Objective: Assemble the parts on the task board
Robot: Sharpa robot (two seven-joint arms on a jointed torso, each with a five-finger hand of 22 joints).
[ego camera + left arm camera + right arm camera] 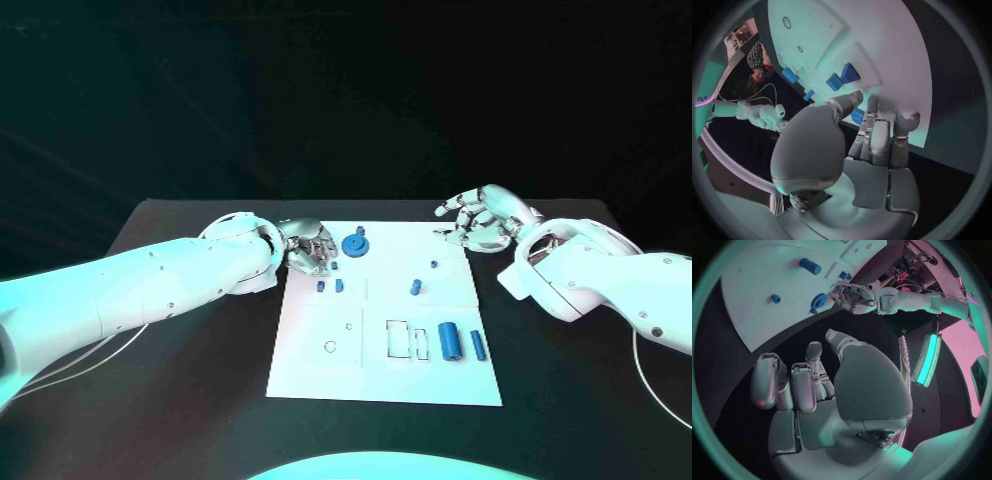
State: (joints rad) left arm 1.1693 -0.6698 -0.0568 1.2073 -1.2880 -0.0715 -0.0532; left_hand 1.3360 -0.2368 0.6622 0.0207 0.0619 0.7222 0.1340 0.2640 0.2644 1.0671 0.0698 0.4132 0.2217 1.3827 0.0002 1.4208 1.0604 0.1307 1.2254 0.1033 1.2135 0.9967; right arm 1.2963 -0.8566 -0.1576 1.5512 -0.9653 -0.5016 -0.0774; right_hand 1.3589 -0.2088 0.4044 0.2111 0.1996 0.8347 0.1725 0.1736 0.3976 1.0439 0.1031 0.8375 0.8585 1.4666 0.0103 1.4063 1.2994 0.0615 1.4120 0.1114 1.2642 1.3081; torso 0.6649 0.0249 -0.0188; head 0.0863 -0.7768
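Left hand (307, 247): over the far left corner of the white board (325, 372), fingers curled down; whether it grips a part cannot be told. Blue round part (355, 245): just beside it. Two small blue pieces (330, 286): just below it. Right hand (480, 217): off the board's far right corner, fingers apart, empty. Blue cylinders (462, 342): close together, near side.

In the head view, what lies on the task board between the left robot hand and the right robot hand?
A blue round part stands on the white task board just beside the left robot hand. From there to the right robot hand, the board is bare but for two small blue pieces.
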